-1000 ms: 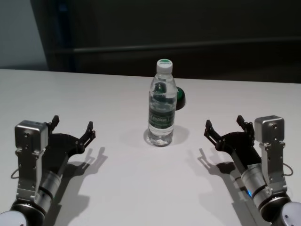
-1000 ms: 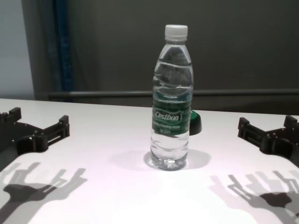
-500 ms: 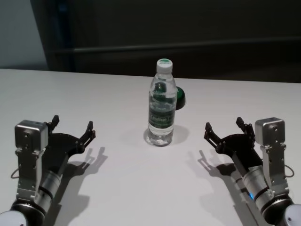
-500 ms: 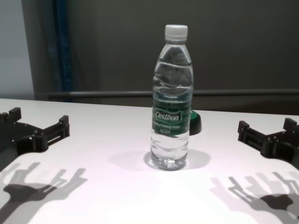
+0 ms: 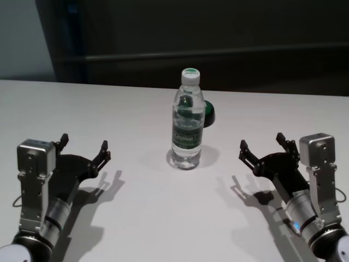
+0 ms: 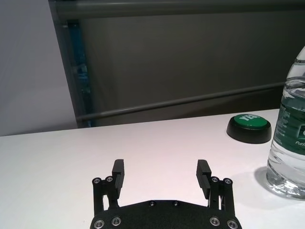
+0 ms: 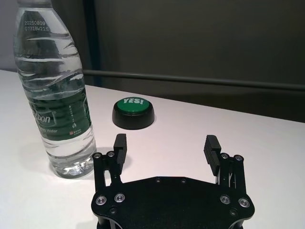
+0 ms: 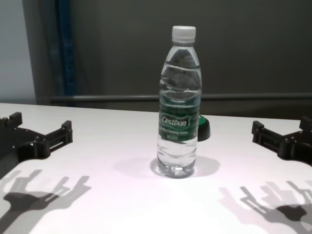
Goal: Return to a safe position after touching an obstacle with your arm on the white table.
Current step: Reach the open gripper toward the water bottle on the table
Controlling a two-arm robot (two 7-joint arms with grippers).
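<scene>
Our right gripper [image 5: 265,150] has its fingers apart, empty; the upright bottle [image 5: 188,120] stands well apart, toward its left.

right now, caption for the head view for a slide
Bottle upright on the table, open left gripper and right gripper clear on either side.

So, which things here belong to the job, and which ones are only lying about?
Belong to the job:
- water bottle, upright, the obstacle
- white table
- right gripper, open, apart from the bottle
- left gripper, open, parked on the other side

Just lying about:
- black-and-green button, behind the bottle
</scene>
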